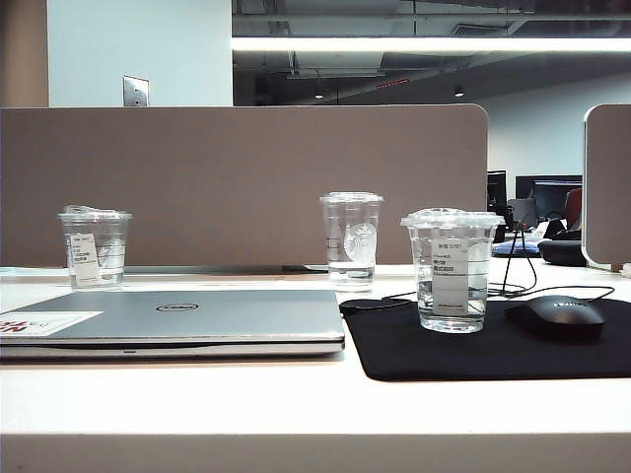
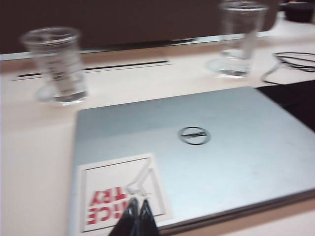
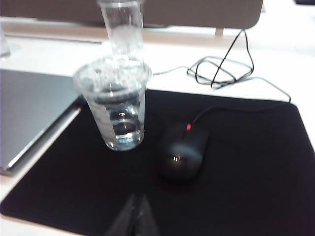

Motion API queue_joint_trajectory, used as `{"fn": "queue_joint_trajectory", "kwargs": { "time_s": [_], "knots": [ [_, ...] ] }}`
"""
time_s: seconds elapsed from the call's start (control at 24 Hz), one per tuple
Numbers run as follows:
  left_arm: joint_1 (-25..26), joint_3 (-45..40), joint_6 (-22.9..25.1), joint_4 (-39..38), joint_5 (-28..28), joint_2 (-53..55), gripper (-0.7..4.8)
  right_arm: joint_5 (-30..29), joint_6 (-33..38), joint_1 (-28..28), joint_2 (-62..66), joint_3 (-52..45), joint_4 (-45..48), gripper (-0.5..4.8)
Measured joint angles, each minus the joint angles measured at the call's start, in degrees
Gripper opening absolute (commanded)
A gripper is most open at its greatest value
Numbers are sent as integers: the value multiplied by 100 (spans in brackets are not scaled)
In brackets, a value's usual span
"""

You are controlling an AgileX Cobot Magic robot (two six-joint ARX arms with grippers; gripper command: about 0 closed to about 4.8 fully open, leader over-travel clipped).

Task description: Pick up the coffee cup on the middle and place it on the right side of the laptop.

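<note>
I am seeing the coffee cup [image 1: 452,269] standing on the black mouse pad [image 3: 236,196] right of the Dell laptop [image 1: 197,317], both claws, left claw [image 2: 137,216] and right claw [image 3: 137,216], pressed together and empty, risking nudging cup or mouse [image 3: 181,152].

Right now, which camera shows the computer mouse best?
The right wrist view: the mouse sits close and whole on the black mat. The exterior view shows it low from the side. The left wrist view misses it.

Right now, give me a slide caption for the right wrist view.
Coffee cup upright on black mouse pad, between laptop and mouse; right tool shut, apart.
</note>
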Motion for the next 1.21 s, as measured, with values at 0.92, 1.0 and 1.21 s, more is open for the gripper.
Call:
{"fn": "queue_joint_trajectory", "kwargs": {
  "time_s": [0.92, 1.0, 1.21],
  "knots": [
    [1366, 0, -46, 151, 780, 20, -5, 358, -1082, -7, -9, -848, 1784, -5],
    [1366, 0, -44, 151, 780, 20, -5, 358, -1082, -7, -9, -848, 1784, -5],
    [1366, 0, -46, 151, 778, 20, -5, 358, -1082, -4, -9, -848, 1781, -5]
  ]
}}
